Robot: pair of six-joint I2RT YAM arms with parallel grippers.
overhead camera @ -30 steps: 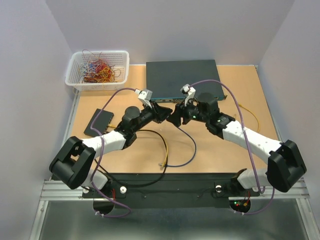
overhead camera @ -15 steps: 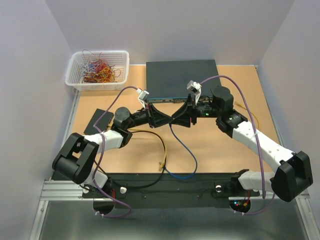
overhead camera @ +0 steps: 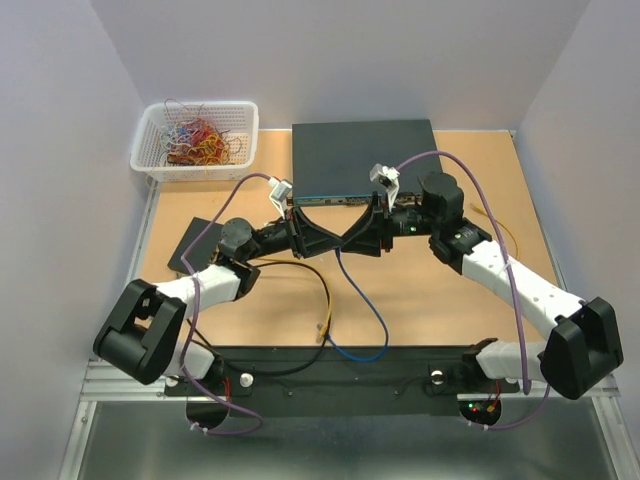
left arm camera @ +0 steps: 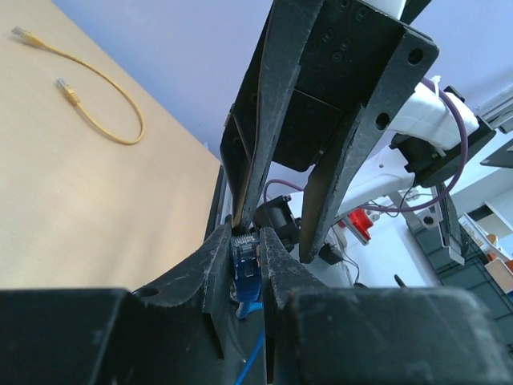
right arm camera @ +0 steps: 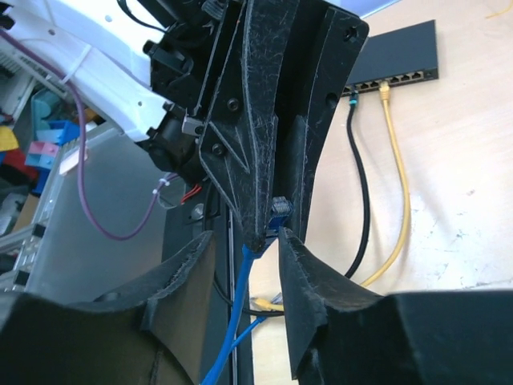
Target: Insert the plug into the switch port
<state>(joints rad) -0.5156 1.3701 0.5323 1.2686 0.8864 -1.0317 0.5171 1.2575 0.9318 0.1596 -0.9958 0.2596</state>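
**Plug carried up to the switch, not yet seated**

Over the last second both arms have risen a little just in front of the switch (overhead camera: 365, 158); in the last half-second the two tips have barely moved and stay nose to nose, with only the left arm's rear joints shifting. The left pincer (left arm camera: 244, 241) is clenched on the blue plug (right arm camera: 278, 210), its fingers pressed against both sides; the right pincer (right arm camera: 247, 241) is released, its fingers spread on either side of the left one's tips, with the blue cable (overhead camera: 372, 318) running down through the gap. The cable's slack now loops down towards the near edge of the table (overhead camera: 440, 290). The plug hangs in the air near the switch's front edge and sits in no port. This looks like a handover or a regrasp to fix the plug's orientation; insertion is still to come. A smaller black box (overhead camera: 197, 245) with ports lies to the left; I cannot tell which unit is the target.
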